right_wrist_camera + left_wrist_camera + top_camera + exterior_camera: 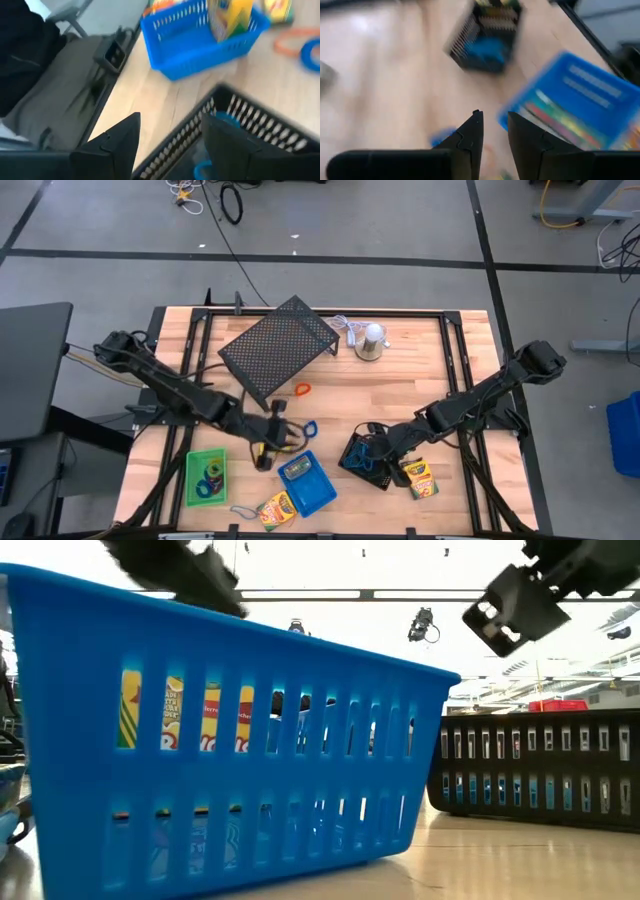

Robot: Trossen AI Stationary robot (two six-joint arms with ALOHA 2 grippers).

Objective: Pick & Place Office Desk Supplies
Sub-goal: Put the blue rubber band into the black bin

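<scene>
A blue tray (pixel 308 482) near the front edge holds a crayon box (pixel 170 722). Other crayon boxes lie flat on the table (pixel 277 508) (pixel 420 478). A green tray (pixel 207 477) holds loops. A blue loop (pixel 308 427) and an orange loop (pixel 302 390) lie flat on the wood. My left gripper (pixel 492 122) hovers between the blue loop and the blue tray, its fingers a narrow gap apart with only table showing between them. My right gripper (pixel 170 130) stands partly open over the rim of the black mesh tray (pixel 362 456), which holds something blue (pixel 227 120). My left gripper has a yellow thing (pixel 262 454) showing just under it in the high view. I cannot tell whether it touches that thing. Its fingertips (pixel 475 125) show nothing between them.
A large black mesh rack (pixel 280 345) and a silver dome (pixel 371 340) with a white cord stand at the far side. Dark frame rails (pixel 455 370) run along the table's sides. Bare wood (pixel 400 395) lies between the rack and the trays.
</scene>
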